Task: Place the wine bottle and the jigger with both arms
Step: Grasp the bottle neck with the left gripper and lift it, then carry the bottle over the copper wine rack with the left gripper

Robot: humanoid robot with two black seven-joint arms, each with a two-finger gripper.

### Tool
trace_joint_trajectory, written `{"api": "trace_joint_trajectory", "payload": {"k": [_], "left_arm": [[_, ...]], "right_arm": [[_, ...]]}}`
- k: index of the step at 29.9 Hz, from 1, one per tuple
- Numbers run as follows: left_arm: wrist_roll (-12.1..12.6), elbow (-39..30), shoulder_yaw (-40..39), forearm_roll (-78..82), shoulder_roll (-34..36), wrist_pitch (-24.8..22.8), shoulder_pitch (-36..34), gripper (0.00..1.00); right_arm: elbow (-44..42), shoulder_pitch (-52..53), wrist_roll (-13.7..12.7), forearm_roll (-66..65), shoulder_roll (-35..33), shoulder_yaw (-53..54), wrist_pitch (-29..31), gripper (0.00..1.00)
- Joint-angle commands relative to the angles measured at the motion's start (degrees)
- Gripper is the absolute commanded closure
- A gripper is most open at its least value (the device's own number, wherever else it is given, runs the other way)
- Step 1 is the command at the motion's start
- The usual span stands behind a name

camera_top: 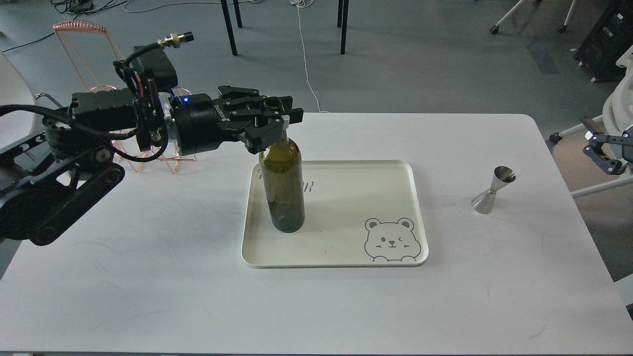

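The wine bottle [282, 188], dark olive green, stands upright on the left part of the cream tray [346, 247]. My left gripper [273, 122] comes in from the left and its fingers are closed around the bottle's neck, just below the mouth. The steel jigger [493, 190] stands upright on the white table, to the right of the tray. My right gripper [596, 143] shows at the far right edge, off the table, open and empty, well to the right of the jigger.
A copper wire rack [94, 59] stands at the table's back left, behind my left arm. The tray has a bear drawing [391, 240] in its front right corner. Chair legs and cables lie on the floor beyond the table.
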Motion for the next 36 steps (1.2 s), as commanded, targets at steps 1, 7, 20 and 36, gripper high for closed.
{"api": "trace_joint_trajectory", "payload": {"k": [1,7,20,36], "left_arm": [[0.0,-0.3,-0.2,-0.5,0.2,0.1,-0.3,0.94],[0.0,-0.6,-0.2,-4.2,3.4,-0.6,-8.5,0.93],[0.0,14.1,3.8,-5.4,13.4,-1.3,-24.1,0.93],[0.0,22.0,10.0,-5.5,18.6,2.1,-23.9,0.93]], "right_arm": [[0.0,0.0,0.0,0.0,0.0,0.0,0.0,0.01],[0.0,0.0,0.0,0.0,0.0,0.0,-0.1,0.02],[0.0,-0.1,0.0,0.0,0.2,0.0,-0.2,0.01],[-0.1,0.0,0.0,0.0,0.2,0.0,-0.1,0.01]]}}
